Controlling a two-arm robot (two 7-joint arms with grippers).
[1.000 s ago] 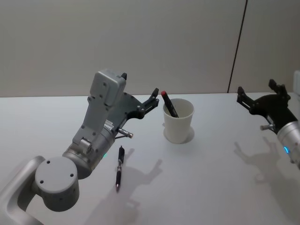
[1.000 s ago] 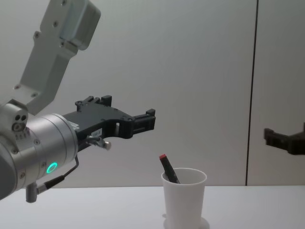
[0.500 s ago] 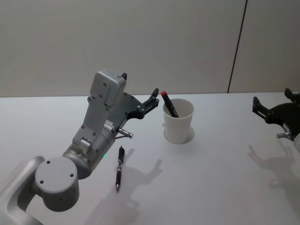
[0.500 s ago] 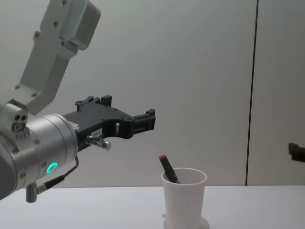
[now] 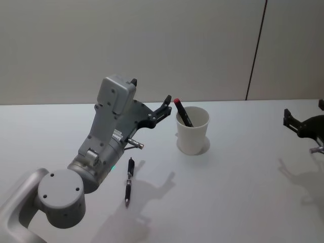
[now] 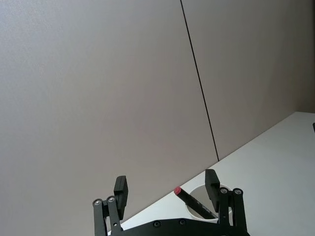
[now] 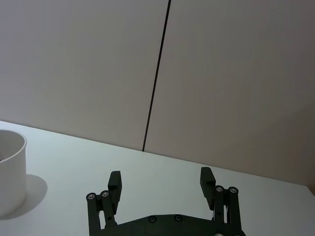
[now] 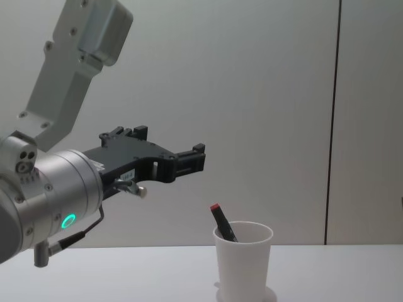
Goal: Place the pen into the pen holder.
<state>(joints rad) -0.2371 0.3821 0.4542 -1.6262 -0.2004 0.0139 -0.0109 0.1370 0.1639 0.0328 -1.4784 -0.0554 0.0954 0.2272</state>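
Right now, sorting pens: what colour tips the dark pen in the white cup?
Red tip, best in head view.

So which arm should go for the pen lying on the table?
Left. The pen lies close by the left arm, left of the cup. The left gripper is open, raised near the cup. The right gripper, also open, is far off at the table's right edge.

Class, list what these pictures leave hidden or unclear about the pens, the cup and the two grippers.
1. The red-capped pen: its lower part is hidden by the wall of the pen holder in the head and chest views.
2. The dark pen lying flat: any markings are too small in the head view.
3. The right gripper: its wrist is cut off by the head view's right edge.
4. The left gripper: its body hides the holder's base in the left wrist view.
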